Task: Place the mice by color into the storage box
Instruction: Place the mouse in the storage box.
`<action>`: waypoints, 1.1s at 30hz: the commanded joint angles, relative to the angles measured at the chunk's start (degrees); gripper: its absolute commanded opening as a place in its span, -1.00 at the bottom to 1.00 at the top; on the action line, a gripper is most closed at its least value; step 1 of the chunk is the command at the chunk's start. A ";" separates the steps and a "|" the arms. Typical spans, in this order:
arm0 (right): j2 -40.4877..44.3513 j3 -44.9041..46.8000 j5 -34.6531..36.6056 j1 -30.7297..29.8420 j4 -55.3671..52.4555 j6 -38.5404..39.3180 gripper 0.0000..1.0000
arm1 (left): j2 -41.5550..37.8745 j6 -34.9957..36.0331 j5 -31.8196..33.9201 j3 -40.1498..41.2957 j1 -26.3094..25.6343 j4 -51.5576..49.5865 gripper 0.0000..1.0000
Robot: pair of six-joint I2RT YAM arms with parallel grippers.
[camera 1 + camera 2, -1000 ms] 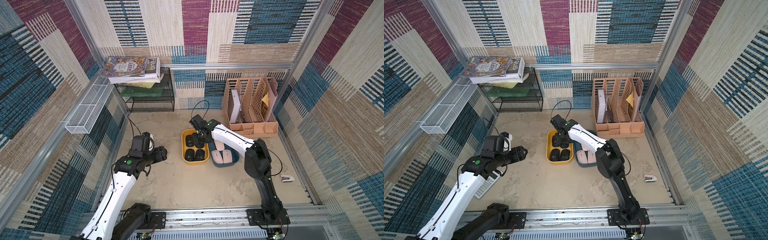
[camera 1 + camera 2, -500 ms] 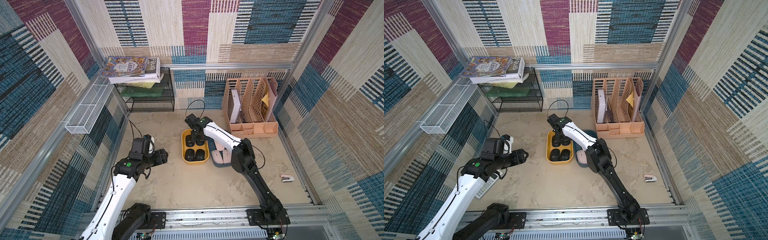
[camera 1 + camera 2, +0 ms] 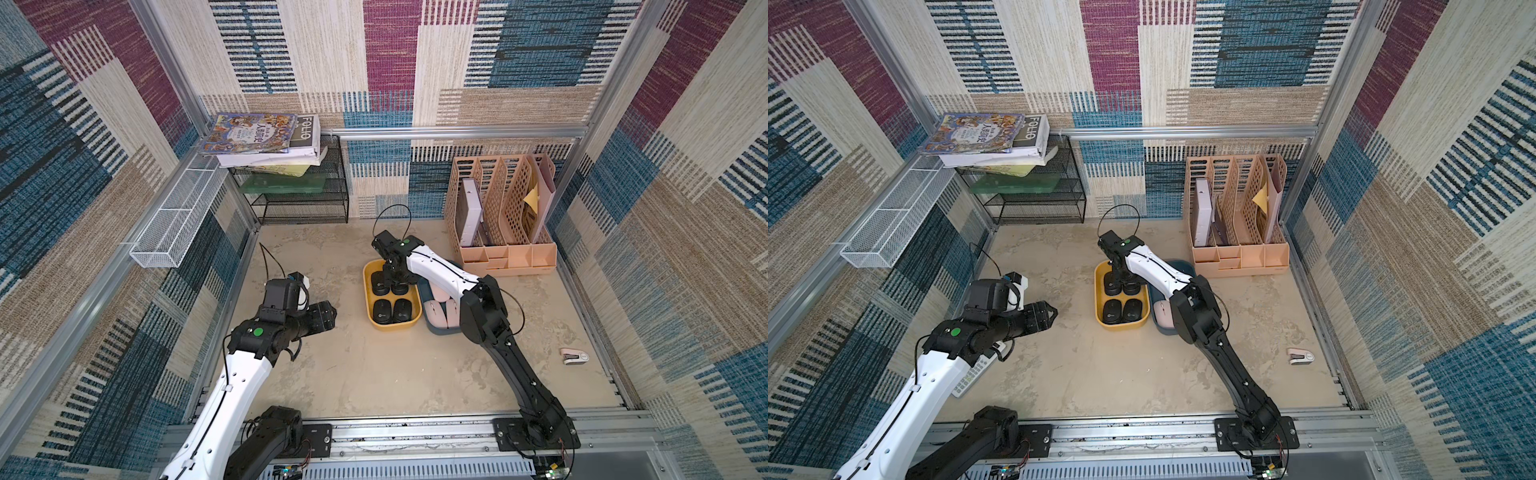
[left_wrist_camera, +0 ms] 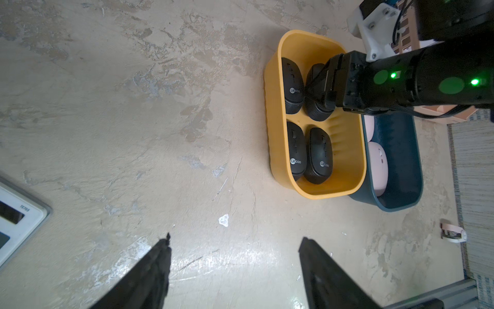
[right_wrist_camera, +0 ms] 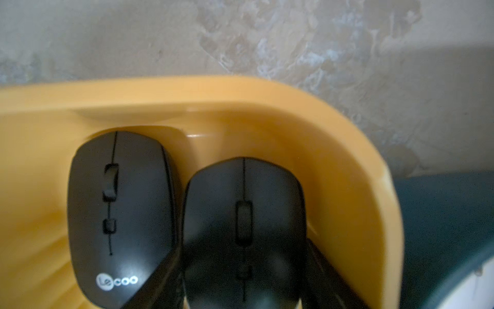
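Right fingers (image 5: 320, 273) grasp a black mouse (image 5: 243, 214) inside the yellow box (image 3: 395, 325), just below frame centre in both top views, beside three other black mice (image 4: 319, 157); left fingers (image 4: 149, 275) spread, empty, over the table (image 4: 133, 107)

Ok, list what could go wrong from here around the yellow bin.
1. The right claw grips a black mouse lying tight against the neighbouring mouse. The finger wedged between them may nudge or drag that neighbour when the claw opens or lifts.
2. Its other finger sits between the gripped mouse and the wall of the yellow bin. It could catch the wall and shove the bin against the blue bin beside it.
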State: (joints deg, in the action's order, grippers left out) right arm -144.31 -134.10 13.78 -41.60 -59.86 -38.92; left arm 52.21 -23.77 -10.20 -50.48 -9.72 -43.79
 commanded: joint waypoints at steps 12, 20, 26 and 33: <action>4.16 -1.06 3.90 -2.06 0.58 0.24 0.91 | -0.97 -0.11 0.25 0.09 0.05 0.37 0.60; 9.93 -1.07 3.38 -2.87 1.84 0.81 0.91 | -0.18 -1.15 -1.83 1.90 0.05 3.51 0.60; 20.14 5.23 6.54 -3.04 4.96 7.72 0.91 | -0.92 -1.12 -1.86 3.28 0.05 7.37 0.74; 44.42 35.73 15.59 3.73 14.90 17.59 0.91 | -4.70 3.16 6.14 4.11 0.05 8.48 0.99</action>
State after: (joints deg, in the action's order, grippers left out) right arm -106.96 -106.74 24.67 -40.69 -50.50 -26.94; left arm 48.49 -23.35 -8.36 -46.76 -9.72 -37.30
